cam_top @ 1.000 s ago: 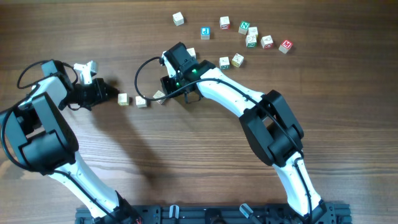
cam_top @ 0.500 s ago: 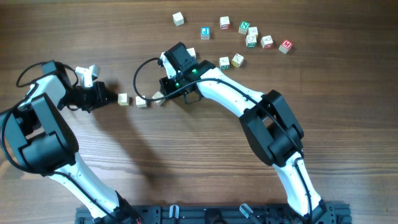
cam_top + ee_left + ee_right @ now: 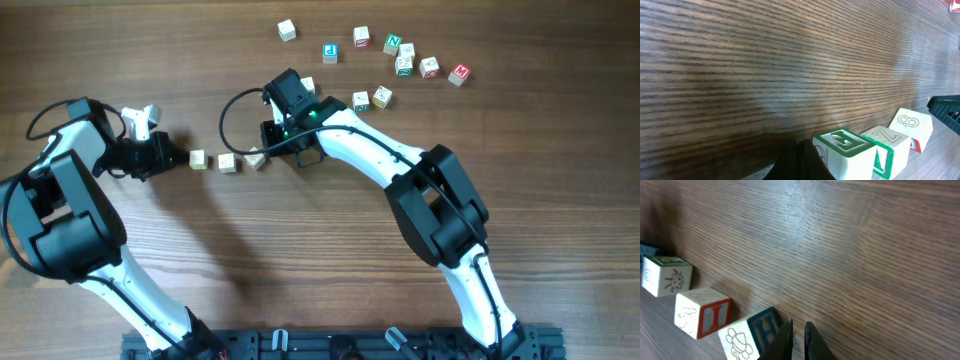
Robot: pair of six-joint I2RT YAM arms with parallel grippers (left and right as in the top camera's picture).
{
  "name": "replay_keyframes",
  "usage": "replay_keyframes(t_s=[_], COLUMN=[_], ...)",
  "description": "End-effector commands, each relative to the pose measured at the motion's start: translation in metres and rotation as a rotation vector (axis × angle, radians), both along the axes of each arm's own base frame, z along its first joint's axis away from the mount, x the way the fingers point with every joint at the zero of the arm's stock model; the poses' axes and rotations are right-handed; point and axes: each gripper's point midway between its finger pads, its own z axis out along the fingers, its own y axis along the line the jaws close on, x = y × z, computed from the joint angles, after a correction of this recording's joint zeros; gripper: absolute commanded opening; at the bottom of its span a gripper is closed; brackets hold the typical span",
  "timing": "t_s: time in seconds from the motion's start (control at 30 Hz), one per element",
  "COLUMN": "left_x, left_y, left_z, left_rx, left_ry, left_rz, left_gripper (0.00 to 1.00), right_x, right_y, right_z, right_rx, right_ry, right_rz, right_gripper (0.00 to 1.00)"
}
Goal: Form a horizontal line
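Observation:
Three pale cream cubes lie in a rough row on the table: the left cube, the middle cube and the right cube, which sits slightly turned, with small gaps between them. My left gripper is shut and empty at the left end of the row; in the left wrist view it is against the green-lettered cube. My right gripper is at the right end; in the right wrist view it is nearly closed, empty, beside the H cube.
Several loose letter cubes lie at the back right, among them a white one, a blue-lettered one, a green one and a red one. Two more cubes lie just beyond the right arm.
My left gripper has shifted slightly, still beside the left cube. My right gripper has shifted slightly and the right cube has moved a little towards the front.

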Motion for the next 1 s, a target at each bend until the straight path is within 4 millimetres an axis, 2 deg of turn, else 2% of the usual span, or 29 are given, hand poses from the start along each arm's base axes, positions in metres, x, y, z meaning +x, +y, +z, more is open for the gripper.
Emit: replay_keyframes(t_s=[0.0, 0.17, 0.33, 0.53, 0.73, 0.97], left_x=[-0.021, -0.020, -0.020, -0.026, -0.025, -0.027], left_y=[0.011, 0.011, 0.011, 0.009, 0.007, 0.007], left_z=[-0.023, -0.023, -0.023, -0.023, -0.022, -0.022], left_rx=[0.083, 0.084, 0.084, 0.071, 0.064, 0.061], left_ry=[0.091, 0.090, 0.091, 0.115, 0.111, 0.118], left_rz=[-0.017, -0.016, -0.016, -0.018, -0.018, -0.018], left_gripper=[0.04, 0.04, 0.04, 0.04, 0.04, 0.04], right_x=[-0.011, -0.027, -0.039, -0.040, -0.048, -0.042], right_y=[0.003, 0.014, 0.015, 0.012, 0.021, 0.031], right_z=[0.003, 0.004, 0.000, -0.002, 0.004, 0.011], right_rx=[0.023, 0.040, 0.020, 0.012, 0.068, 0.122], right_ry=[0.052, 0.080, 0.121, 0.151, 0.193, 0.172], right_rz=[0.003, 0.043, 0.035, -0.017, 0.019, 0.018], right_gripper=[0.09, 0.08, 0.06, 0.06, 0.06, 0.06])
